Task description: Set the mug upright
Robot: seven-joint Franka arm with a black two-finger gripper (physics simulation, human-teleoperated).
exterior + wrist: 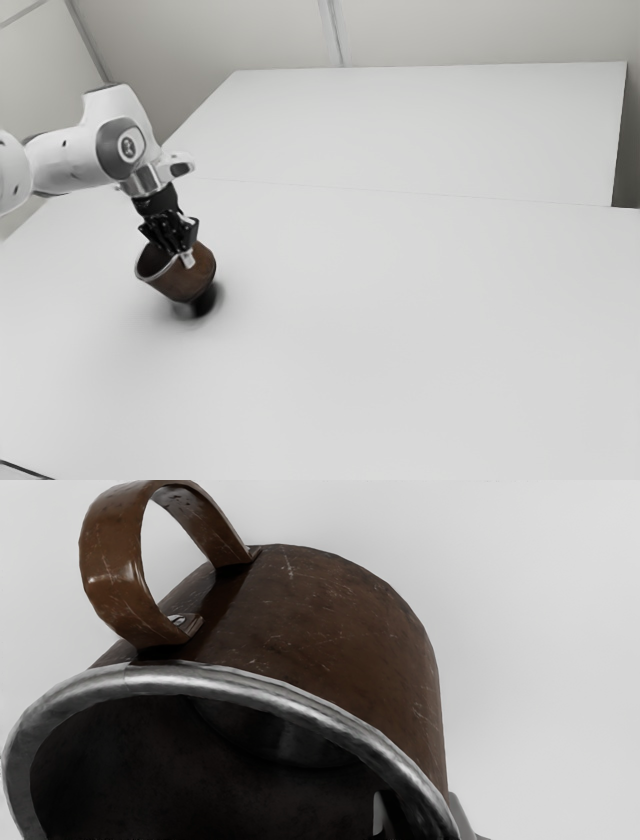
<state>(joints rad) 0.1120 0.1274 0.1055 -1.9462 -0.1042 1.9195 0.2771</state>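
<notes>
Tool (187, 259): clamped across mug (185, 283) wall | Attitude: tilted, above desk (400, 320), scene left | Handling: likely rigid, slick; best hold, rim (290, 698)

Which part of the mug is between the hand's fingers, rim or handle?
The silver rim, with one finger inside the mug, the other outside; the brown handle stands clear.
</notes>
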